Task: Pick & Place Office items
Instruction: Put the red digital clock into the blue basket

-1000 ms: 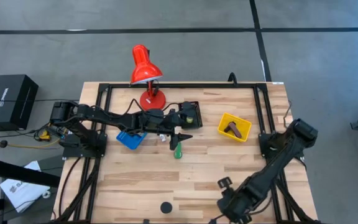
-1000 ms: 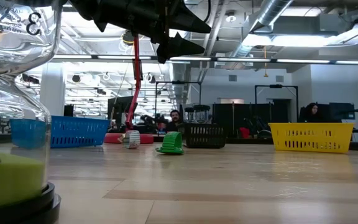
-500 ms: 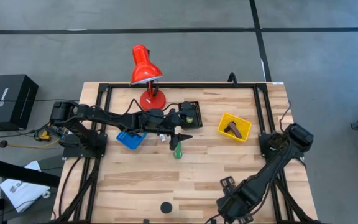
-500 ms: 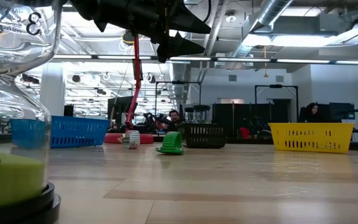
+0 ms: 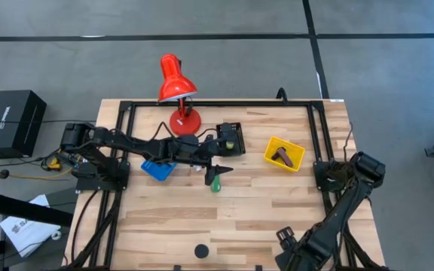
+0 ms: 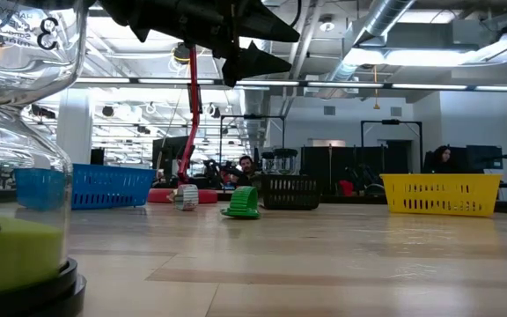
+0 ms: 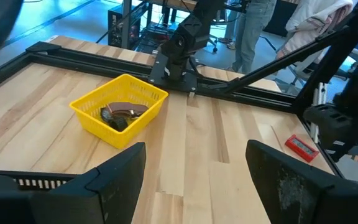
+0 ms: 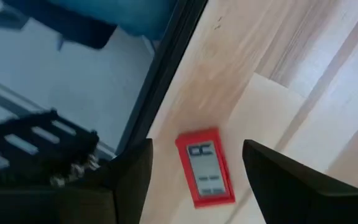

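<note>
Your right hand [image 8: 191,165] has slid toward the desk's [image 5: 224,211] near edge, fingers spread over the red tag [image 8: 205,166], poised to grasp. Left hand [image 5: 218,167] hovers open, empty, above the green stick [image 5: 215,183].

Two dark jointed arms, each trailing black cables and ending in blunt black fingers [image 7: 114,180].

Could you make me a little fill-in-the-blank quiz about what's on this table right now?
1. The lamp at the table's far edge is coloured ____.
2. The brown piece lies inside the ____ bin.
3. The right gripper hovers over a ____ tag, jaws open.
4. The left gripper hangs above a ____ item.

Missing words: red; yellow; red; green
</note>
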